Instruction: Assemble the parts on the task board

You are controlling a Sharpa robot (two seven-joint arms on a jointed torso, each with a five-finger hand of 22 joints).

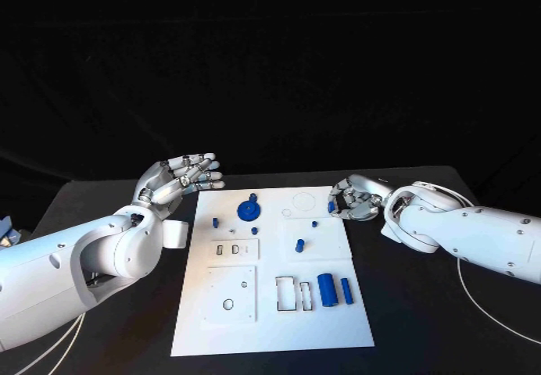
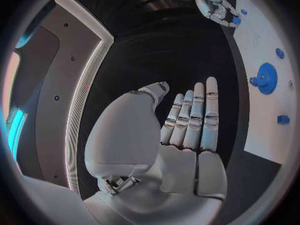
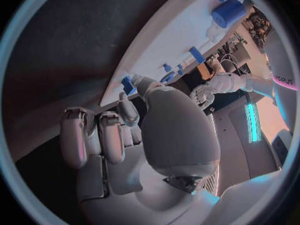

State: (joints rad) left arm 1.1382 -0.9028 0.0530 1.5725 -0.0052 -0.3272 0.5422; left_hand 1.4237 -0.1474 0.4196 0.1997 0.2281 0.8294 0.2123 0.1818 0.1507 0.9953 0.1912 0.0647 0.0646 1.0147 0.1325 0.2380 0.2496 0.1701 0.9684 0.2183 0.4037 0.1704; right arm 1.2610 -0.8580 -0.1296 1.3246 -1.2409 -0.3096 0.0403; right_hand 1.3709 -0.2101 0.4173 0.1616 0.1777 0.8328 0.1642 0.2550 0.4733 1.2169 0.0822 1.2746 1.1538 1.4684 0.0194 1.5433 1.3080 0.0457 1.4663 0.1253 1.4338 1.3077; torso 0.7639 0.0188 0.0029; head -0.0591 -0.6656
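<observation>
Blue part [image 1: 331, 207] half-hidden in right hand [image 1: 354, 201]

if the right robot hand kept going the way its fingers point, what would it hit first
Probably the task board: the right robot hand points across its far right edge, fingers still open around a small blue part. Height above it is unclear.

Right hand [image 1: 355, 201] fingers [image 1: 342, 205] hide most of a small blue part [image 1: 331, 207] at the task board [image 1: 270, 328] edge, shape and grip unclear; tiny board holes too small to tell.
</observation>
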